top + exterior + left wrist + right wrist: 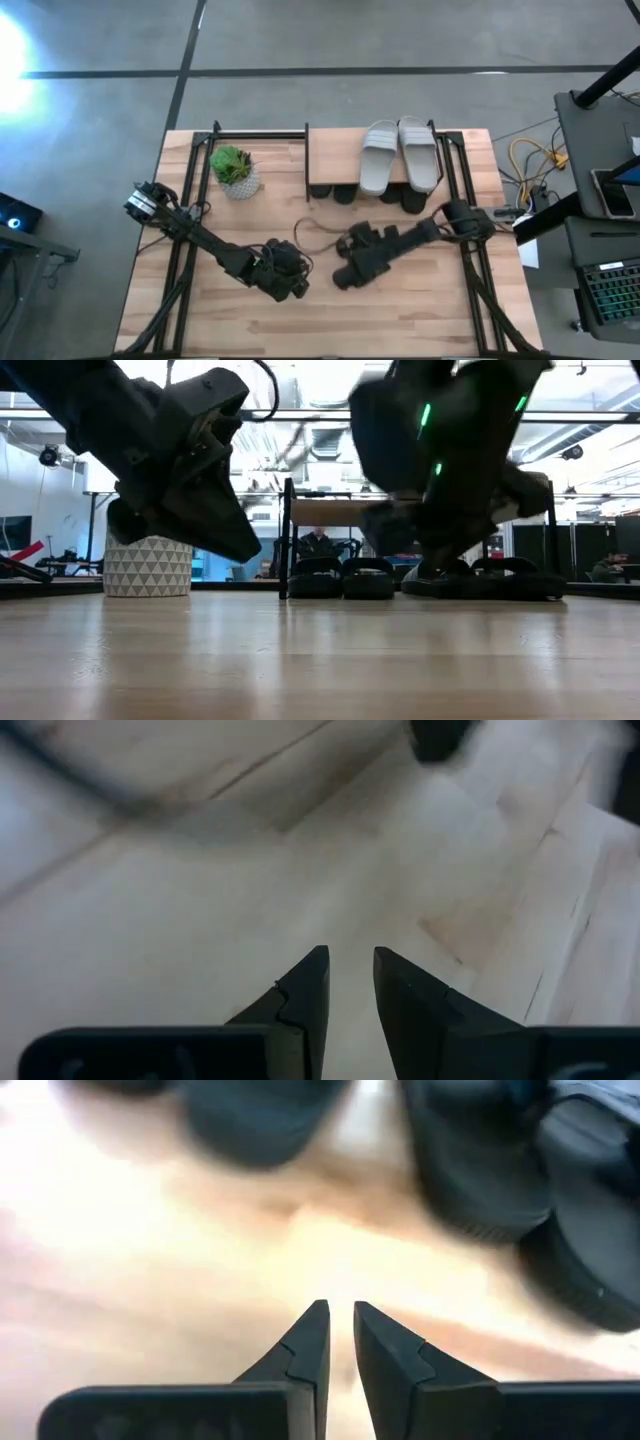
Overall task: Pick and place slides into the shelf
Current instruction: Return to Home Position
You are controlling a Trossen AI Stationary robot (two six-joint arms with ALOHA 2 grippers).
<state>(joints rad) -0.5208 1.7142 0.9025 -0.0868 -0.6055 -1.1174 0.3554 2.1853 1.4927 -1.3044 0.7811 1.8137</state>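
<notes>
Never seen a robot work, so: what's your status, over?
Left gripper and right gripper over mid-table, slightly open, empty. Grey slides atop shelf, black slides underneath. Potted plant beside shelf, apart from arms.

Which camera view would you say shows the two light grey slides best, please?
The high view: both light grey slides lie side by side on the shelf top, fully visible. In the low view an arm blocks that part of the shelf; the wrist views show only tabletop and black slides.

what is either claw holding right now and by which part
Nothing: the left claw and the right claw are both empty, with only bare table seen through each gap.
</notes>
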